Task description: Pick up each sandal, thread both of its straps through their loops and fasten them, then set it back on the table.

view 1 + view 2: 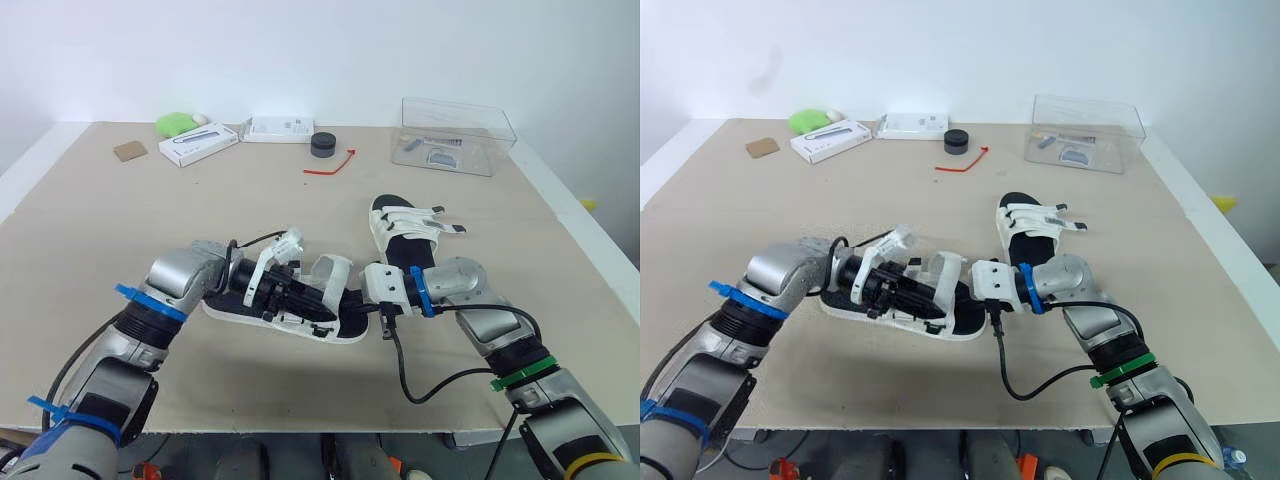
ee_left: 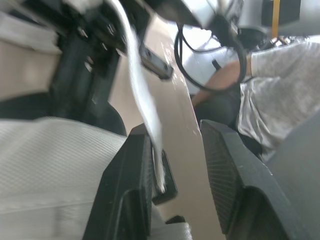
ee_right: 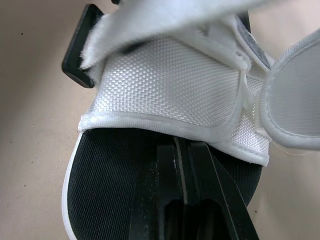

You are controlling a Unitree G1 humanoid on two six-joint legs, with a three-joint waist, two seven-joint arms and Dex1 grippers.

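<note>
A white-strapped sandal with a black footbed (image 1: 300, 305) lies on the table near the front edge, toe toward my right arm. My left gripper (image 1: 298, 298) is over its middle straps, open; a loose white strap (image 2: 142, 95) runs along one of its fingers (image 2: 127, 195), with nothing pinched in the gap. My right gripper (image 3: 183, 147) is shut, its tips resting on the black footbed (image 3: 110, 180) at the toe end, just in front of the white woven front band (image 3: 165, 85). A second sandal (image 1: 405, 228) lies further back on the right, straps loose.
A clear plastic box (image 1: 455, 135) stands at the back right. A black round piece (image 1: 323, 144), a red tie (image 1: 330, 165), two white boxes (image 1: 198, 143) (image 1: 277, 129), a green object (image 1: 175, 123) and a brown square (image 1: 130, 151) line the back. A person (image 2: 280, 85) sits at the front side of the table.
</note>
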